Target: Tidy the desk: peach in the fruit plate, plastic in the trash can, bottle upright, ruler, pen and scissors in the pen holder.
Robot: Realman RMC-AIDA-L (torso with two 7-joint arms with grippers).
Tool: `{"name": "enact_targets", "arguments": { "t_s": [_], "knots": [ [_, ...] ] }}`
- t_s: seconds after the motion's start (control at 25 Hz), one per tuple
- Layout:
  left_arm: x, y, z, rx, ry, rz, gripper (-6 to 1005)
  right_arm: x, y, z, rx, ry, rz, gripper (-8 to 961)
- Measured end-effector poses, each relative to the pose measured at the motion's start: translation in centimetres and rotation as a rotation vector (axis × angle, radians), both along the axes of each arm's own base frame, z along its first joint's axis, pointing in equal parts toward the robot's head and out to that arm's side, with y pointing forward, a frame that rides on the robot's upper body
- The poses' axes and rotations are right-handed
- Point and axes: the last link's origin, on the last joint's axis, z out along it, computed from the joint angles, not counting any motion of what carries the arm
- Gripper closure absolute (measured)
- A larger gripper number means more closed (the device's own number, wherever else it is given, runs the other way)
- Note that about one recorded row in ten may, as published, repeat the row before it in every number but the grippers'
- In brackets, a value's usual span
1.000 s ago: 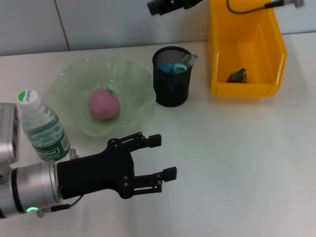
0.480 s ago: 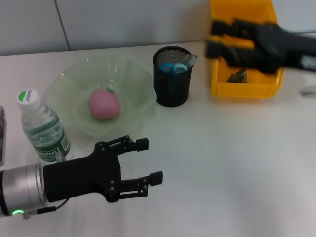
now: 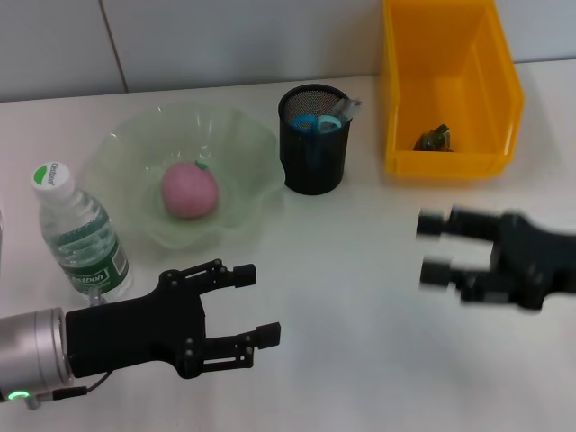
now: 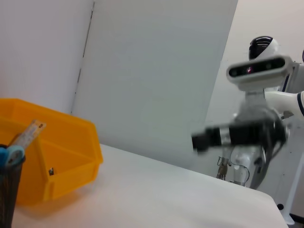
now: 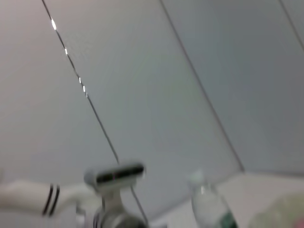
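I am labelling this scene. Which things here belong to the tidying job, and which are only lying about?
Job: peach, fruit plate, bottle, pen holder, scissors, ruler, trash can, plastic.
Lying about: nothing visible; another robot stands behind.

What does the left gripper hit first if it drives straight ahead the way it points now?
Probably nothing on the desk: the left gripper, open, points at bare tabletop toward the right gripper, the only thing in that line; depth unclear.

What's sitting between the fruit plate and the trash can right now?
The pen holder, in the head view. It stands upright on the desk between the fruit plate and the trash can, scissors' blue handles poking out.
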Motion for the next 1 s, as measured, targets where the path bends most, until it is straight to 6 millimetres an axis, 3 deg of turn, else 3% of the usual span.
{"name": "enact_targets", "arguments": {
  "t_s": [0.24, 1.0],
  "knots": [
    [-0.4, 0.1, 0.6, -0.014, 0.006, 0.012, 167, 1.3, -0.2, -1.9, -0.070, -0.144, -0.022, 183],
    [-0.9, -0.4, 0.6, -0.096, 0.018, -0.007, 167, 1.1, -0.3, -3.6, -0.034, -0.166, 0.023, 183]
  ]
}}
